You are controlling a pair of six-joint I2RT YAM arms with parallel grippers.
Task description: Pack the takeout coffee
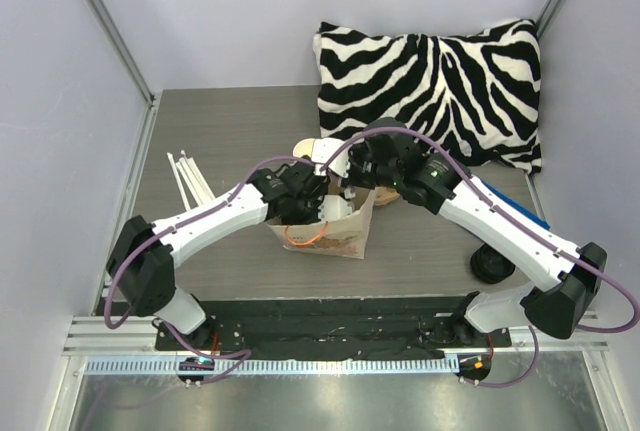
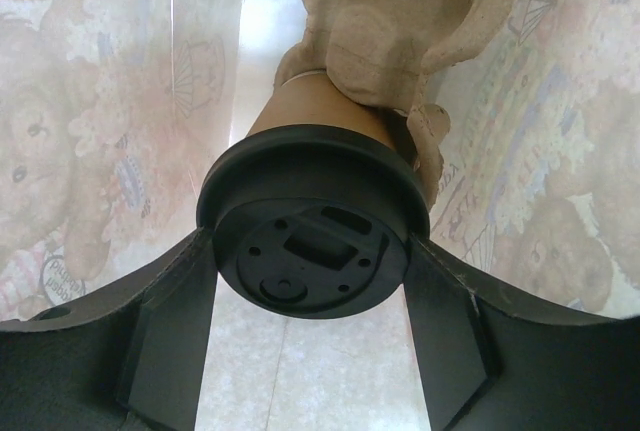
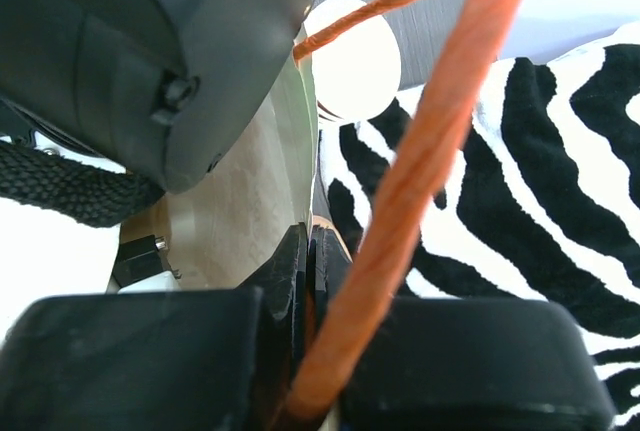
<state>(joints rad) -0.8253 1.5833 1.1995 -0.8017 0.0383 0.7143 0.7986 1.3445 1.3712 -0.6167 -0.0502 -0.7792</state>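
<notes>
**Q:** Where is the coffee (image 2: pixel 320 111)?

**A:** Inside the printed paper bag (image 2: pixel 90 151), which stands mid-worktop (image 1: pixel 220 131) in front of the zebra pillow (image 1: pixel 430 81). Its black lid (image 2: pixel 310 201) faces the left wrist camera, and its brown body runs into a beige pulp holder (image 2: pixel 400 11).

**Q:** And the left pincer (image 2: pixel 310 256)?

**A:** Clamped on the lid, touching it on either side.

**Q:** The right pincer (image 3: pixel 310 281)?

**A:** Closed tight on the bag's rim, with the orange handle (image 3: pixel 420 151) looping just beside it.
</notes>
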